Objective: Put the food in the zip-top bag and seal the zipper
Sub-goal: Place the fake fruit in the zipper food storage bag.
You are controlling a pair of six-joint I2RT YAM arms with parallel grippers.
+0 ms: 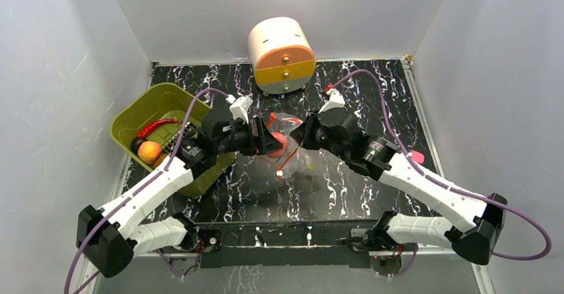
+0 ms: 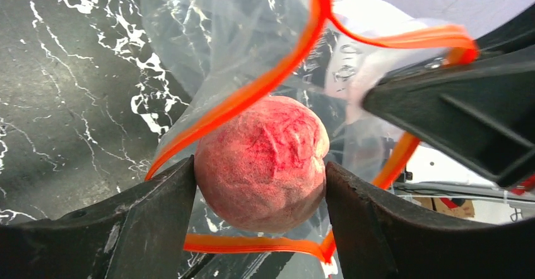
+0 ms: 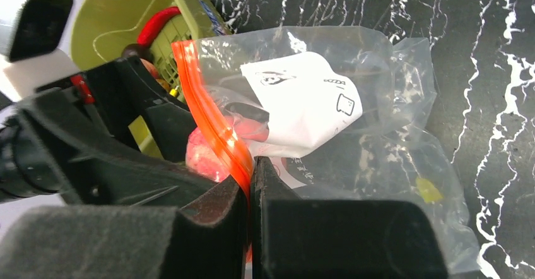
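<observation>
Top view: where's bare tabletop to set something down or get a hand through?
Free: near-centre table, on the near side of the bag; far-right patch between the drum and right wall. Crowded: centre, where left gripper, holding the pink fruit, and right gripper, pinching the zipper, meet; left side, filled by the green basket.

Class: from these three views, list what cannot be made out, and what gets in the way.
- Top view: the left gripper covers part of the pink-red round toy fruit.
- Right wrist view: the right gripper hides the lower red-orange zipper strip of the clear plastic bag.
- Same view: yellow speck inside the bag, too small to identify.
</observation>
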